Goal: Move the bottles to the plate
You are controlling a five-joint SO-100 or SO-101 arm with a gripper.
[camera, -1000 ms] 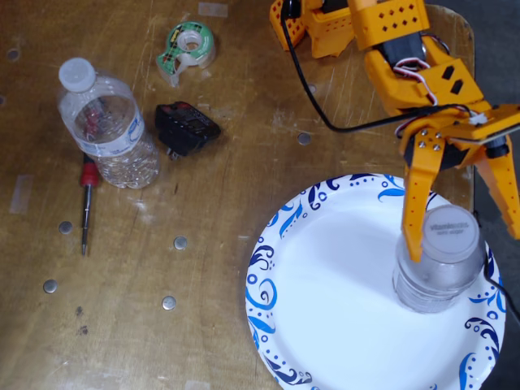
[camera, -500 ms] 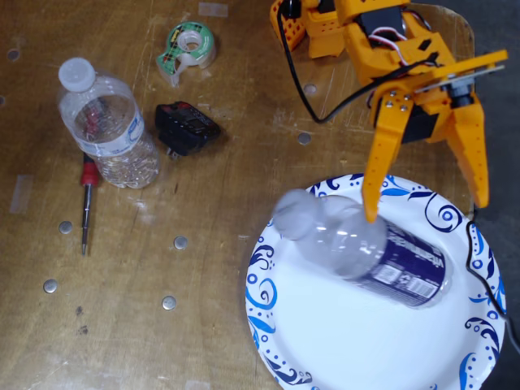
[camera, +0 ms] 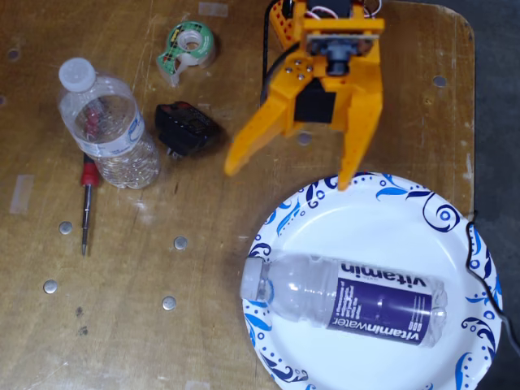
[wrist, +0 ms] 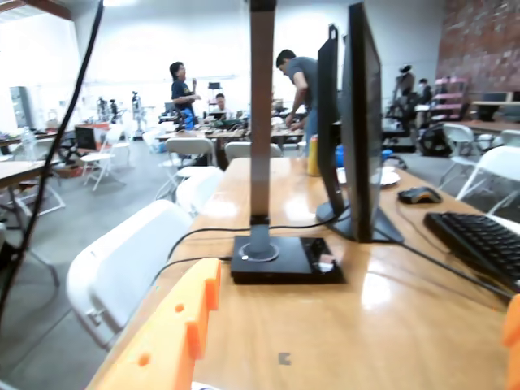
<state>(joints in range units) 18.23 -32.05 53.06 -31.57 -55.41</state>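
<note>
The purple-label bottle [camera: 345, 297] was standing up on the plate [camera: 382, 207] a moment ago, then it tipped, and now it lies flat across the lower right of the fixed view, so one bottle is done. The orange gripper [camera: 290, 174] has let go and swung up to the top middle, its two fingers spread wide with nothing in them. I count two bottles and one plate, and the slimmer bottle [camera: 106, 123] still waits on the table [camera: 211, 244] at the upper left.

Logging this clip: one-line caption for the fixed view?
Open gripper above table; vitaminwater bottle lying on plate; slimmer bottle off it.
</note>
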